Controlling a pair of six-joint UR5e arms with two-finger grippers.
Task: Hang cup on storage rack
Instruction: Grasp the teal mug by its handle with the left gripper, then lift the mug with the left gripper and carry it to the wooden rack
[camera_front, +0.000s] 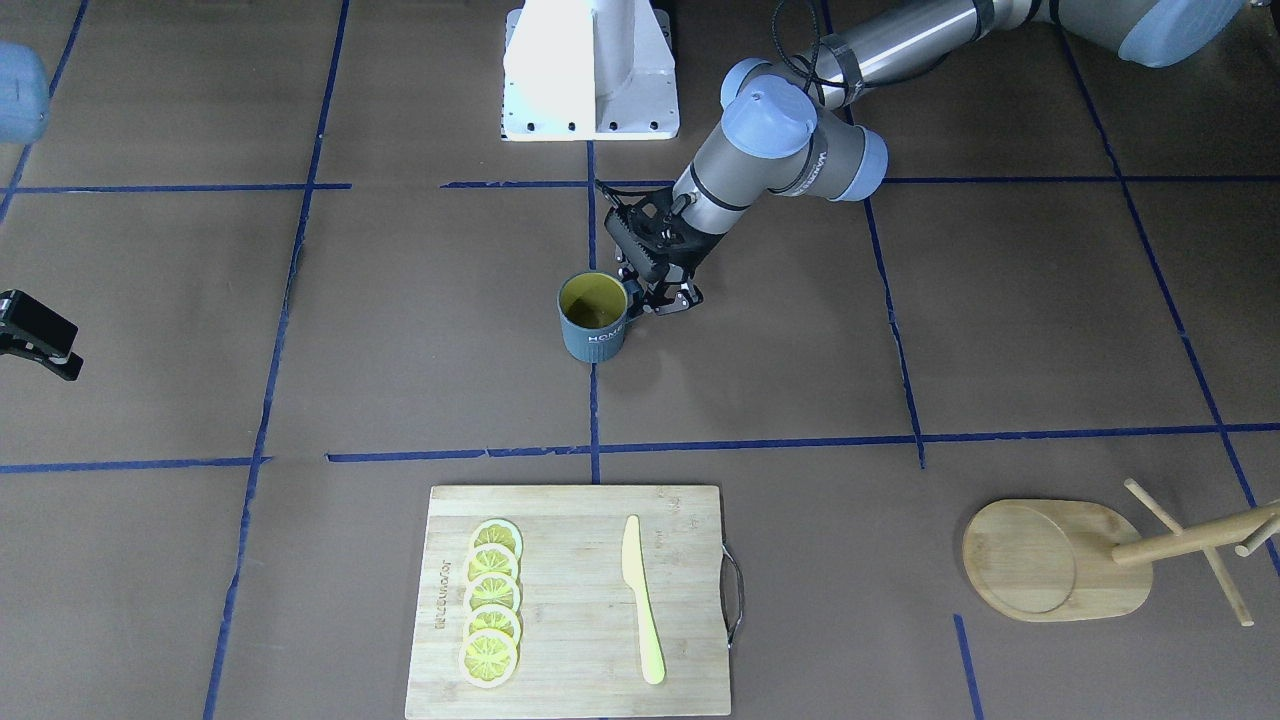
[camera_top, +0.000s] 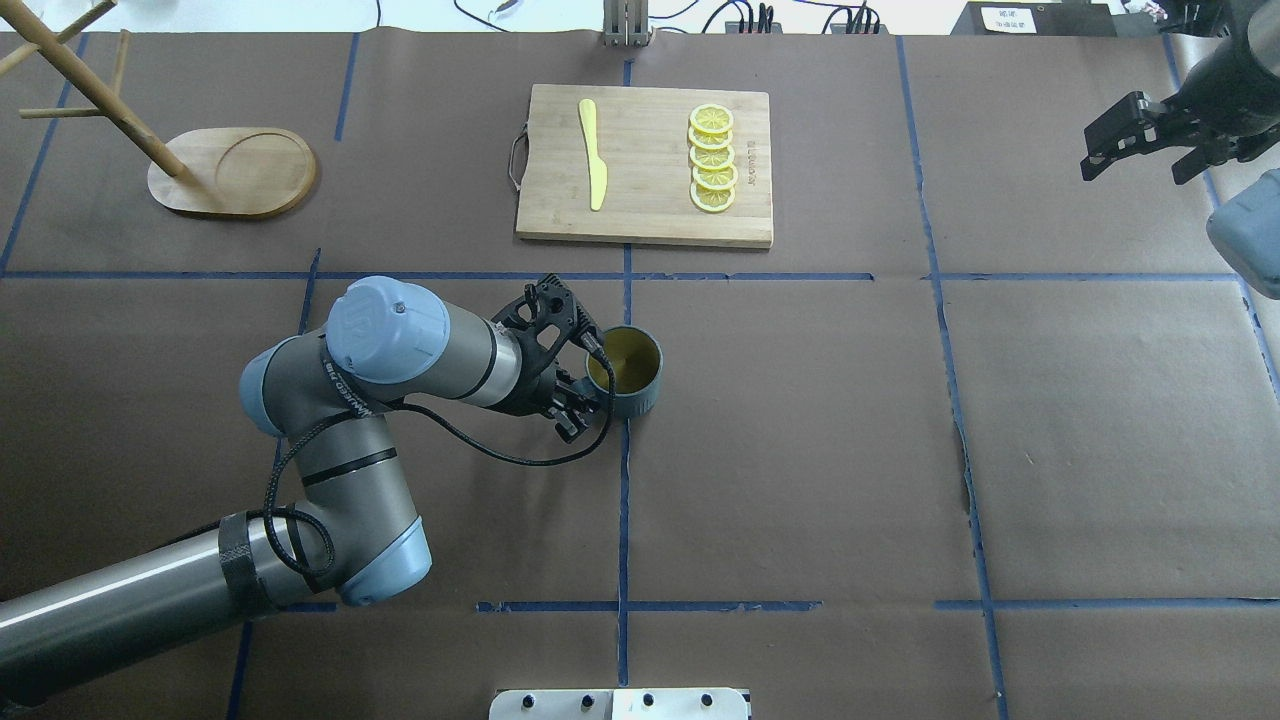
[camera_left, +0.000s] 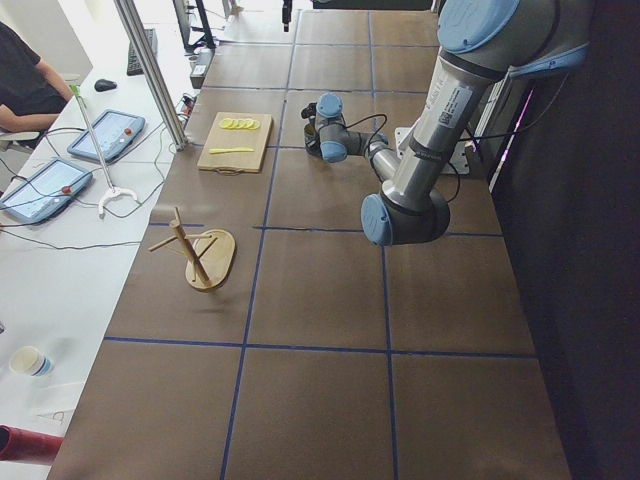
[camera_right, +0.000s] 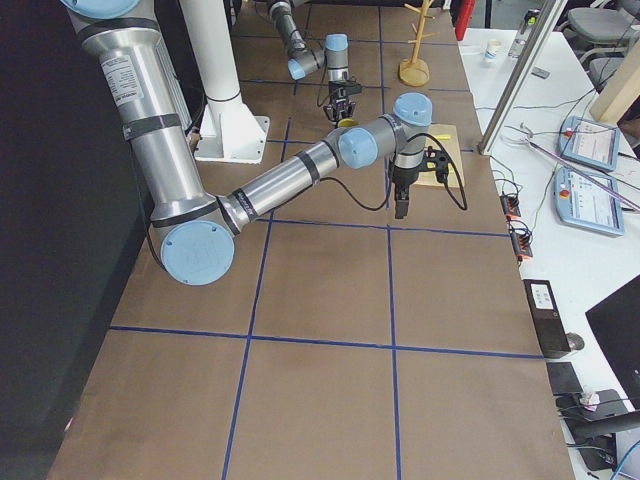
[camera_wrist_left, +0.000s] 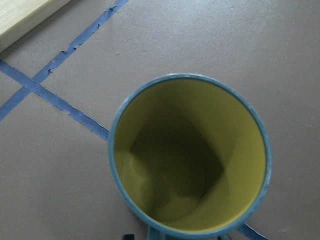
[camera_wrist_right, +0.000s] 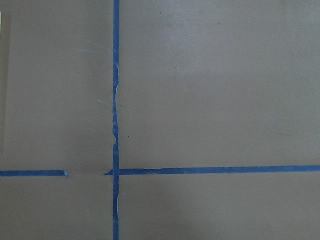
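Observation:
The dark blue-grey cup (camera_front: 592, 318) with a yellow-green inside stands upright on the table near its middle, and also shows in the overhead view (camera_top: 626, 373). My left gripper (camera_front: 648, 292) is low beside the cup on the handle side (camera_top: 578, 398). Its jaws look open on either side of the handle. The left wrist view looks straight down into the cup (camera_wrist_left: 190, 150), with the fingertips barely showing at the bottom edge. The wooden storage rack (camera_top: 235, 172) stands at the far left, apart from the cup (camera_front: 1060, 555). My right gripper (camera_top: 1140, 165) hovers open and empty at the far right.
A bamboo cutting board (camera_top: 645, 210) with a metal handle lies beyond the cup. It carries several lemon slices (camera_top: 712, 160) and a yellow knife (camera_top: 593, 150). Blue tape lines cross the brown table (camera_top: 800, 450). The right wrist view shows only table and tape.

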